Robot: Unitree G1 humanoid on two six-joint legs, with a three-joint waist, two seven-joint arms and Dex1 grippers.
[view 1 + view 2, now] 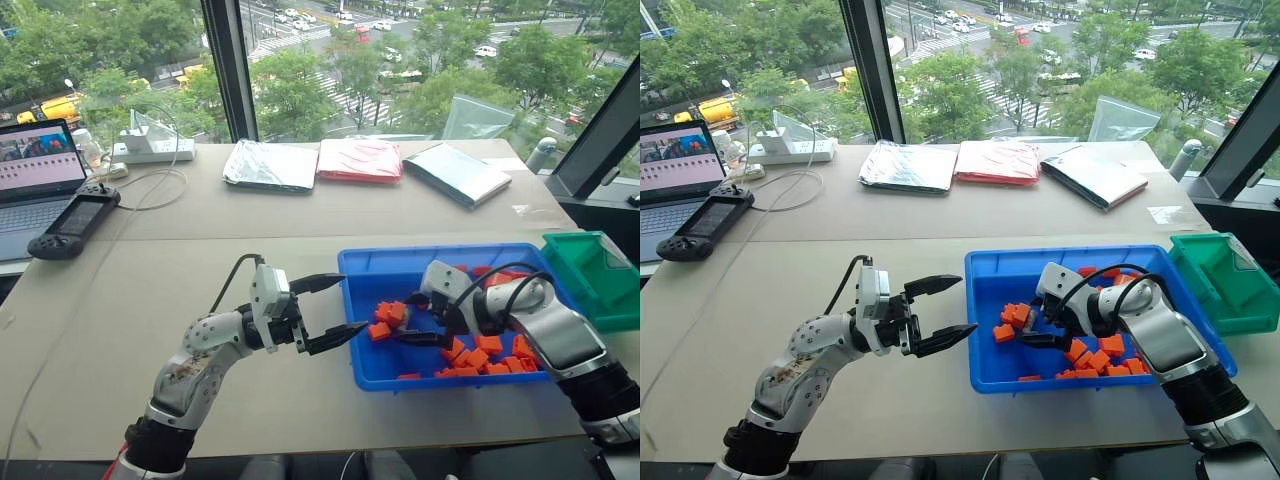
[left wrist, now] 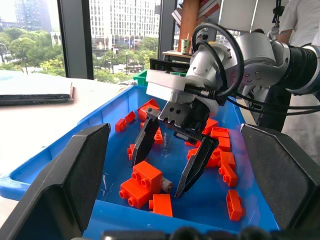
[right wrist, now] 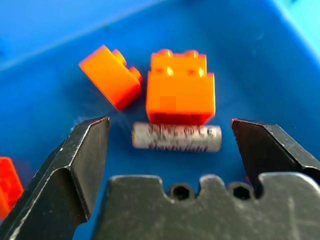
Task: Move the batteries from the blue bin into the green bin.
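Down in the blue bin (image 1: 352, 262), the right claw (image 2: 165, 172) straddles a battery (image 3: 176, 137) lying flat on the floor, one finger off each end. The fingers stand partly apart with a gap at both ends, so nothing is gripped. An orange brick (image 3: 181, 94) sits just behind the battery, touching or nearly touching it, and a second brick (image 3: 110, 75) lies tilted beside that one. More bricks (image 1: 478, 357) are scattered across the bin's right half. The left claw (image 1: 335, 309) hangs just outside the bin's left wall, wide open and empty, pointing toward the right one. The green bin (image 1: 596, 272) stands on the surface just beyond the blue bin's far right corner.
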